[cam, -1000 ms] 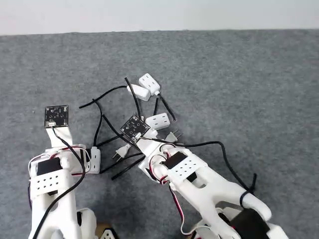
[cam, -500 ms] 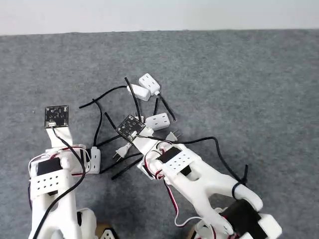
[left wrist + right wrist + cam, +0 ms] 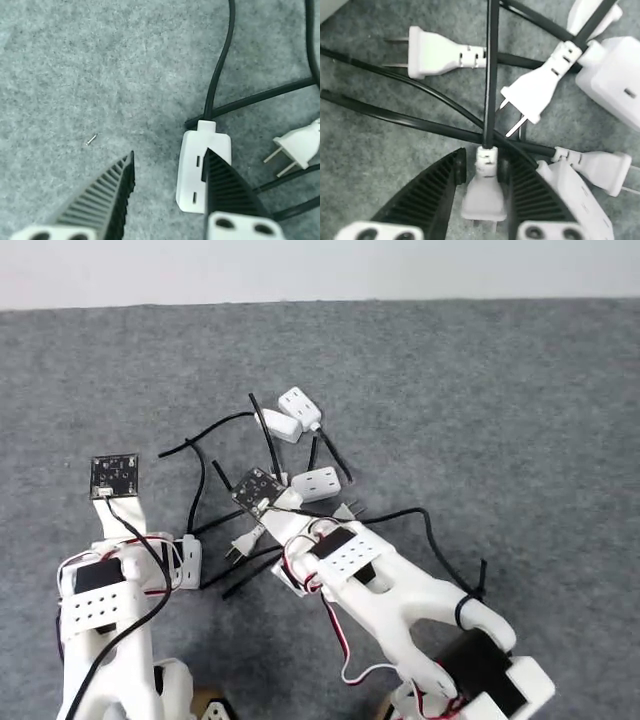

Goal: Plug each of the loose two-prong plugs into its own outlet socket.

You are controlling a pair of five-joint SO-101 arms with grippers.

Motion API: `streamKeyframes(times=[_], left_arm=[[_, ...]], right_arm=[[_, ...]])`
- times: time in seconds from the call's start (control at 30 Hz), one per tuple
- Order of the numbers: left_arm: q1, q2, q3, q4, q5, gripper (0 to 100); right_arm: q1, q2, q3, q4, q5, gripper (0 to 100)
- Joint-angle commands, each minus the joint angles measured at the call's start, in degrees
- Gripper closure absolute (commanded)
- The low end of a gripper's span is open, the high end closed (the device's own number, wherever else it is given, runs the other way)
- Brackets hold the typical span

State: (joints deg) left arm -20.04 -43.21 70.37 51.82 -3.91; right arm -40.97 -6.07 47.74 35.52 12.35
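Right claw (image 3: 484, 159): I read it as pinching a white two-prong plug (image 3: 484, 194) by its sides. The plug's long axis runs along the fingers. Its prongs point back toward the wrist, and its black cord (image 3: 490, 75) leaves past the fingertips. It sits in the cord tangle over the grey carpet (image 3: 365, 165), with a second loose plug (image 3: 440, 52) lying flat nearby.

Left claw (image 3: 168, 154): spread wide. One finger (image 3: 225, 190) overlaps a white outlet socket (image 3: 197, 172) that lies flat, long axis in line with the fingers, cord end pointing away from the wrist. I cannot tell if they touch.
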Motion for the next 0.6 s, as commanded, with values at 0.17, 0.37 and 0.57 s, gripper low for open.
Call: streamKeyframes(times=[0.17, 0.37, 0.57], left_arm=[[0.1, -1.1, -0.6, -1.1, 0.2, 79], [0.0, -1.1, -0.8, -1.2, 0.4, 80], [-0.2, -1.1, -1.8, -1.1, 0.6, 80]], right_arm=[[-0.1, -0.8, -3.6, 2.9, 2.6, 99.0], [1.1, -9.6, -2.4, 8.9, 2.1, 99.0], [2.1, -27.8, -0.2, 16.4, 0.5, 99.0]])
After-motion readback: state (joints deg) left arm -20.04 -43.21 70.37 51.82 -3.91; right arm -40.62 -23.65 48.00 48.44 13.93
